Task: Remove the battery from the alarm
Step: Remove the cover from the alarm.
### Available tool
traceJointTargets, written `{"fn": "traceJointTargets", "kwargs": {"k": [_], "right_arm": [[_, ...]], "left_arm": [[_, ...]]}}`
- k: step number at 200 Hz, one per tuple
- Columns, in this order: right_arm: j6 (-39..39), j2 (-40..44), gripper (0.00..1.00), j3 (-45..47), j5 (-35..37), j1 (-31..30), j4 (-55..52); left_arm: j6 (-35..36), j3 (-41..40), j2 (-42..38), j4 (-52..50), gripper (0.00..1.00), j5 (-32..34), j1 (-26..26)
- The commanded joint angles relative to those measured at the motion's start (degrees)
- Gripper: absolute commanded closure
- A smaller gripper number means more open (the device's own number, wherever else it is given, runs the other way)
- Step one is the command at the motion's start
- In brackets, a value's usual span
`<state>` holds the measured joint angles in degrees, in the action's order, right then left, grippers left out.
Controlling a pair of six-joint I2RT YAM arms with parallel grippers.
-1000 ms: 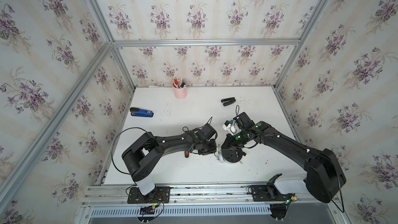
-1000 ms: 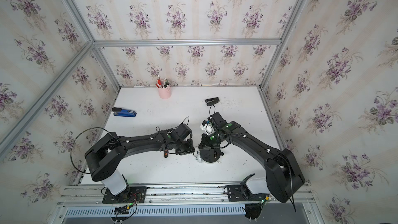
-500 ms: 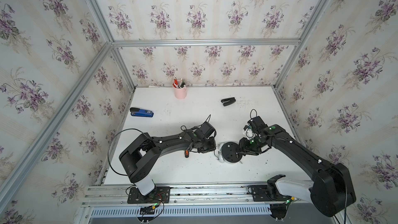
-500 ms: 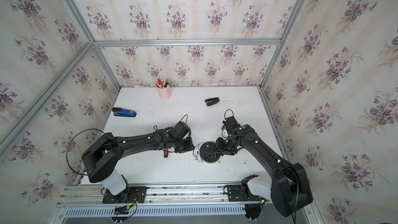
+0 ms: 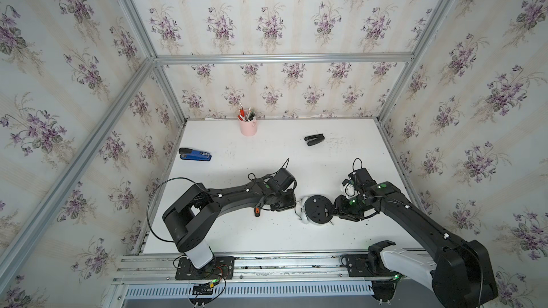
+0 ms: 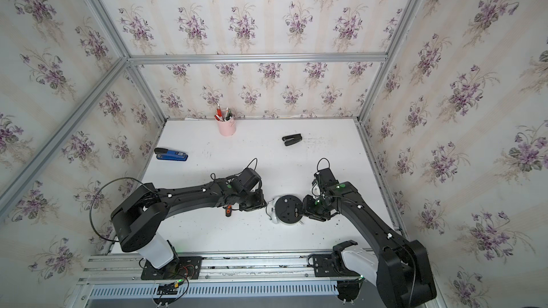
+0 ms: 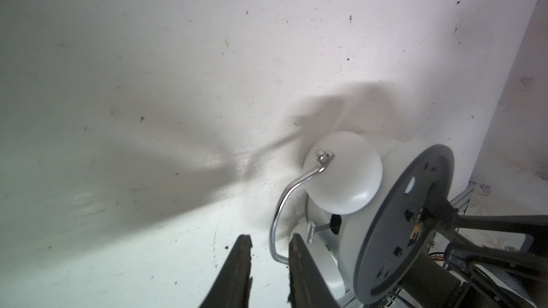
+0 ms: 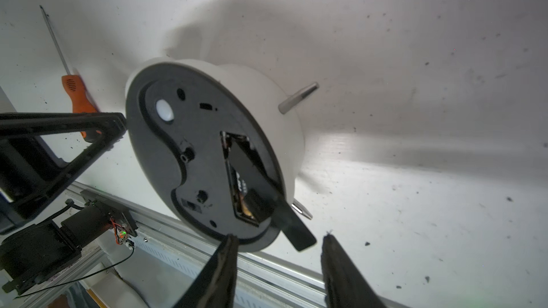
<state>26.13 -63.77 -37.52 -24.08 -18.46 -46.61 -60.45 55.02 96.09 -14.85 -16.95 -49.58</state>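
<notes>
Here, battery near right claw.

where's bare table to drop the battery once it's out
Widest bare patch: mid table, bordered by the blue stapler, pink cup and black stapler, with the left arm and right arm on its near side. A second bare strip lies between the alarm and the front rail. Crowded: around the alarm, where both arms and the screwdriver close in.
</notes>
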Motion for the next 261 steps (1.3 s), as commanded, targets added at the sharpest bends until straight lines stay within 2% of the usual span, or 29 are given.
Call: {"fn": "traceJointTargets", "kwargs": {"k": [1, 55, 114, 146, 162, 177, 201, 222, 230, 261], "right_arm": [[2.14, 0.13, 0.53, 0.84, -1.95, 0.26, 4.65], [3.42, 0.42, 0.63, 2.34, -1.50, 0.79, 8.30], [3.48, 2.58, 0.89, 1.32, -2.37, 1.57, 7.67], [2.71, 2.72, 1.00, -2.37, -2.49, 2.04, 5.59], [2.08, 1.84, 1.00, -7.09, -0.20, 2.20, 2.77], [0.83, -0.62, 1.00, -13.75, 5.90, 2.20, -2.25], [-2.51, -10.53, 1.00, -25.81, 25.57, 2.19, -13.14], [-4.21, -21.20, 1.00, -31.49, 42.27, 2.05, -18.49], [-4.49, -24.52, 1.00, -32.21, 43.61, 2.09, -17.82], [-2.76, -38.99, 1.00, -39.13, 54.24, -6.84, -19.24]], "left_arm": [[0.62, 0.14, -0.11, 0.09, 0.73, -0.01, -0.01], [1.09, -0.07, -0.51, -0.24, 0.73, -0.01, 0.01], [1.28, -0.01, -0.64, -0.68, 0.73, 0.13, 0.01], [1.61, 0.08, -0.82, -1.14, 0.73, 0.25, 0.06], [1.63, -0.17, -1.13, -0.84, 0.72, 0.06, 0.26], [1.88, -0.33, -1.08, -0.57, 0.72, -0.52, 0.75], [3.54, 0.28, -1.02, -1.44, 0.72, -1.23, 2.22], [5.03, 1.60, -0.64, -2.35, 0.72, -2.37, 3.50], [5.16, 1.81, -0.84, -2.36, 0.72, -2.77, 3.81], [5.77, 2.20, -3.23, -3.97, 0.71, -3.29, 4.00]]}}
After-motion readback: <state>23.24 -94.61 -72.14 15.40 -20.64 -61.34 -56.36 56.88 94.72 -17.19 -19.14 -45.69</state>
